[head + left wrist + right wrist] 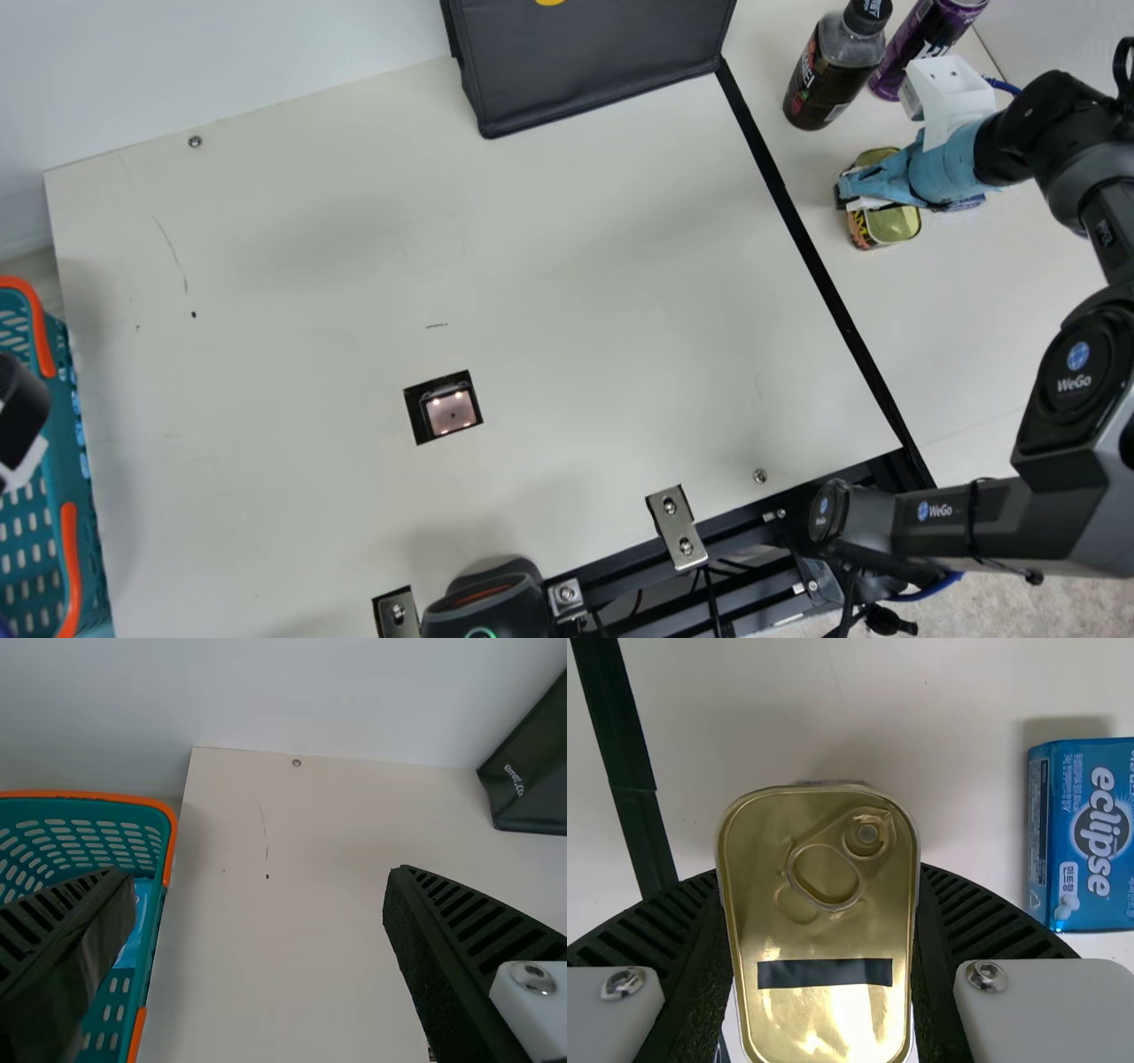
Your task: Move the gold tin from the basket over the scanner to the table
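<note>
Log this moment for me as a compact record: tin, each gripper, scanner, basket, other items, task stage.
tin: gold tin, pull-tab lid facing up, across the black strip from the scanner window
right gripper: fingers on both sides of the tin
left gripper: open, nothing between its fingers
scanner window: set in the tabletop, uncovered
basket: teal with orange, beside the table's left edge in the main view
near tin: blue box, dark bottle, purple can
stage: probably placing or about to release
</note>
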